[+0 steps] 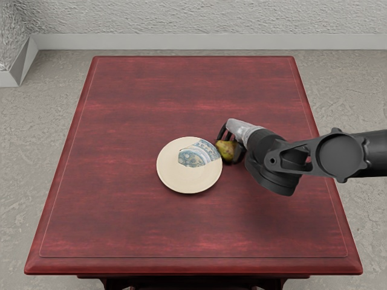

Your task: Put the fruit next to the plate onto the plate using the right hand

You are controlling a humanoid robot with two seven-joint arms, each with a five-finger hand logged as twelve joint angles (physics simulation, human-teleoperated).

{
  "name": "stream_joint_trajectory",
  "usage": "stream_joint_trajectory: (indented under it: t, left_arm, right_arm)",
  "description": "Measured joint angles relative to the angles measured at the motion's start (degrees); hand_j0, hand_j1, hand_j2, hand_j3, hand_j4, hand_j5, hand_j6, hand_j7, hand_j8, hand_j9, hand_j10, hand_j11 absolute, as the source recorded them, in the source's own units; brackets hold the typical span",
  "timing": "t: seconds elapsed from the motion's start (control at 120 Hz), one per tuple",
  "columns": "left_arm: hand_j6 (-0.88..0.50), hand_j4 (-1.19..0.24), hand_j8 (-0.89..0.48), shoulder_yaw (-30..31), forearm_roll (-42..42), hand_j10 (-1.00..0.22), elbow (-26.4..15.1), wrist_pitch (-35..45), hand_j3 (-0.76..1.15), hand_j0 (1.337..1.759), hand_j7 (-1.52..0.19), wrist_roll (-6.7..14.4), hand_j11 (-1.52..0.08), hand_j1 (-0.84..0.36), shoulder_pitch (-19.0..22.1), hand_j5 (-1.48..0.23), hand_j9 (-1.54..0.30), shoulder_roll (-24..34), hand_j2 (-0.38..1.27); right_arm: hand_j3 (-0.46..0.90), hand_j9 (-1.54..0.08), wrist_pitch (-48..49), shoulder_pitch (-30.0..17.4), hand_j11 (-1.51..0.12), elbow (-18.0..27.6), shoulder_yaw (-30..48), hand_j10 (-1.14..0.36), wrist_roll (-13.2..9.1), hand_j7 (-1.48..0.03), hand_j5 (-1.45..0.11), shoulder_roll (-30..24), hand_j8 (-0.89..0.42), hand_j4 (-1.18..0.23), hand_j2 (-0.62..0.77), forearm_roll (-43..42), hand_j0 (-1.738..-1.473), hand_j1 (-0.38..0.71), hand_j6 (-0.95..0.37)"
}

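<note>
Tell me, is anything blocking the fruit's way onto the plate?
Nothing between them: the fruit sits right beside the plate, in the right hand. A blue-patterned object does occupy the plate's side nearest the fruit.

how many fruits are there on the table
1. The fruit lies on the table just off the plate's right rim, with the right hand curled around it. No other fruit shows, though the hand may hide something small.

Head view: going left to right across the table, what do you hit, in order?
plate → fruit → right robot hand → arm, running off the right edge.
</note>
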Motion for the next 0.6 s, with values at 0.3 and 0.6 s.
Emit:
stream_joint_trajectory:
  t: [0.3,0.6]
  left_arm:
    - [-0.01,-0.01,-0.01,0.0,0.0,-0.01,-0.01,0.0,0.0,1.658,-0.01,0.0,-0.01,0.34,0.04,-0.01,-0.01,0.0,0.0]
    - [-0.01,-0.01,-0.01,0.0,-0.01,-0.01,0.0,0.0,0.0,1.658,-0.01,0.0,-0.01,0.34,0.0,-0.01,-0.01,0.0,0.0]
  right_arm:
    - [0.0,-0.69,-0.03,0.02,-0.69,0.0,0.0,-0.53,0.05,-0.69,-0.69,0.06,-0.44,-0.53,0.05,-0.06,-1.658,0.24,-0.46]
    - [0.0,-0.74,-0.3,0.01,-0.74,-0.01,-0.06,-0.57,0.0,-0.74,-0.74,0.05,-0.43,-0.55,0.11,-0.14,-1.656,0.26,-0.45]
